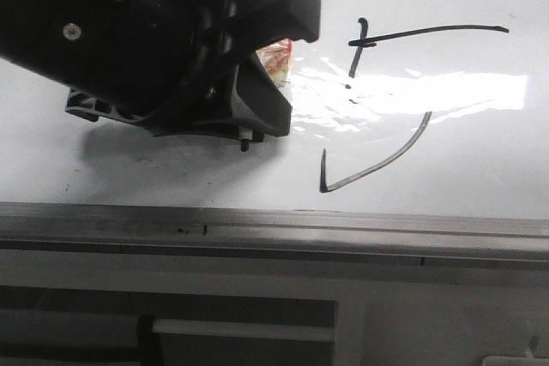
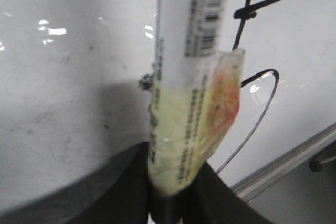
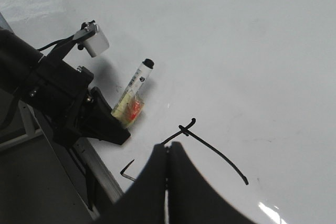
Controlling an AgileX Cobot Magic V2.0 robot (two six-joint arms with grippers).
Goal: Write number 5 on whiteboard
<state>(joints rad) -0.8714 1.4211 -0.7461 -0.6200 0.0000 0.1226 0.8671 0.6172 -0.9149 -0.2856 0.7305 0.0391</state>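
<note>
Black strokes of the number 5 (image 1: 390, 109) look finished on the whiteboard (image 1: 129, 169), the left gripper (image 1: 262, 57) beside them clamping the marker (image 2: 191, 77), the right gripper (image 3: 168, 182) pinched empty, so lifting away seems next.

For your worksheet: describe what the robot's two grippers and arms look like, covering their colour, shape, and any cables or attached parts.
The left gripper is matte black plastic, with thick, blocky, wedge-shaped fingers and small silver screws in its body. From the other arm's camera it shows a small white box on a bracket with a thin black cable. The right gripper has black, smooth, tapered fingers.
</note>
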